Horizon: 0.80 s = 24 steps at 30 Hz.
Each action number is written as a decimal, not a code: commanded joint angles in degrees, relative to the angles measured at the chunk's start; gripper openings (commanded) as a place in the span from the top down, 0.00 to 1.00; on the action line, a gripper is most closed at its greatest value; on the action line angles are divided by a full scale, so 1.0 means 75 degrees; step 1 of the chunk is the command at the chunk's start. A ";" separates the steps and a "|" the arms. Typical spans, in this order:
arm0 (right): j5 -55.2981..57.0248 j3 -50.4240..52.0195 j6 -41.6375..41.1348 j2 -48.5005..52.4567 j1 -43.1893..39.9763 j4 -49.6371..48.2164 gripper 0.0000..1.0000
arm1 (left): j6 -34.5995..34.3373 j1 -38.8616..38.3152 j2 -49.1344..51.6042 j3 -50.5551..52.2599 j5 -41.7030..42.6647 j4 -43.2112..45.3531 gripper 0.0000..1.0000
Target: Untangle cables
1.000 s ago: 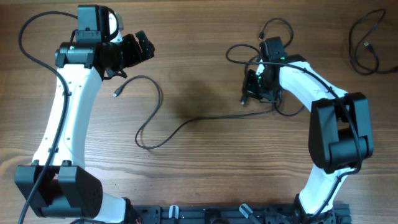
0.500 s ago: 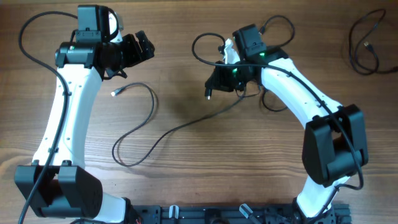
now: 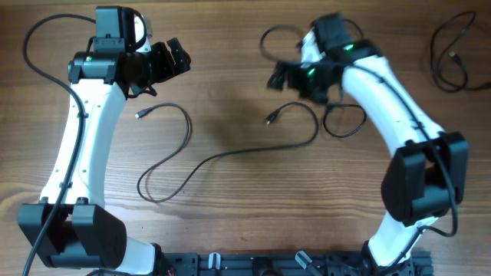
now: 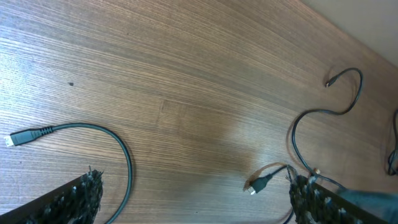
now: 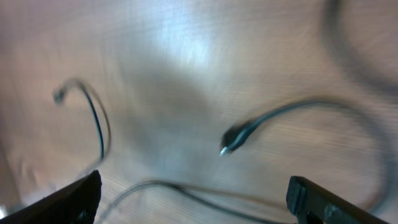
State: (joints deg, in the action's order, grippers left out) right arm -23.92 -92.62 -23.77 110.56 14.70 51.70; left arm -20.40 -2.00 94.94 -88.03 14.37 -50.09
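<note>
Thin black cables [image 3: 230,152]: loose, curving, mostly separate strands

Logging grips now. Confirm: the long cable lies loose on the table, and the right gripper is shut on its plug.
Not shut. The right wrist view shows the right gripper open and empty, with the plug lying free on the table. The long cable does lie loose on the table.

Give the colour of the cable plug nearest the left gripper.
Black plug with a pale silvery tip, shown best in the left wrist view.
</note>
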 commanded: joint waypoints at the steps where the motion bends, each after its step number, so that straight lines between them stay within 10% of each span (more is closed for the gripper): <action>1: 0.0836 -0.0653 0.0289 -0.0064 -0.0472 -0.0184 0.02 | 0.0096 -0.0017 0.0073 -0.0006 -0.0105 0.0020 0.01; 10: 0.1169 -0.0647 0.3107 0.0804 -0.0589 -0.0799 0.02 | 0.0096 -0.0017 0.0073 -0.0006 -0.0102 0.0017 0.02; 24: -0.1445 -0.0644 0.3555 0.2614 -0.1014 -0.0944 0.05 | 0.0090 -0.0017 0.0073 -0.0006 -0.0102 0.0017 0.03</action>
State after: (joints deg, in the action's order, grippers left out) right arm -27.59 -96.90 1.65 126.98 6.92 44.95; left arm -20.40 -2.00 94.94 -88.03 14.37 -50.11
